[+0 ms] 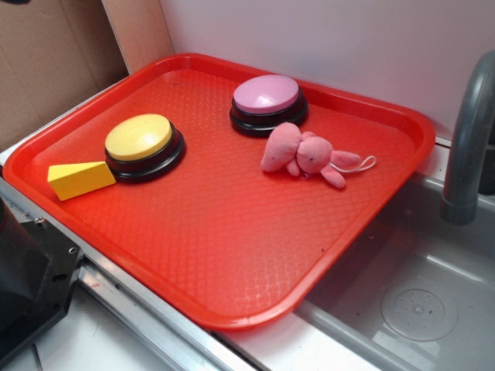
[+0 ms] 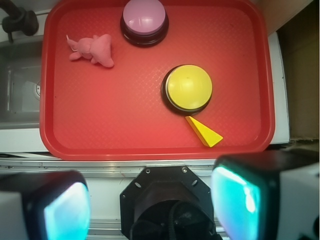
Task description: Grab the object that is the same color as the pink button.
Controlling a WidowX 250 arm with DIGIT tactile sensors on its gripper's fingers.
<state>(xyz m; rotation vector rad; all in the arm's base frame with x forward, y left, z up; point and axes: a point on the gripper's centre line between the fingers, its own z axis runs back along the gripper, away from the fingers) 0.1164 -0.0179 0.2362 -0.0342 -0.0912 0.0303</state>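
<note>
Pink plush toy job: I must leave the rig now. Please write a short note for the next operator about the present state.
Gripper: open, empty, raised at the tray's near edge, away from all objects.
Pink plush toy: lying on the red tray, just in front of the pink button, toward the sink side; its white loop string points to the sink.
Yellow button and yellow wedge block: on the opposite side; leave them.
Done: nothing grasped.
Left: move over the toy, descend, close, lift.
</note>
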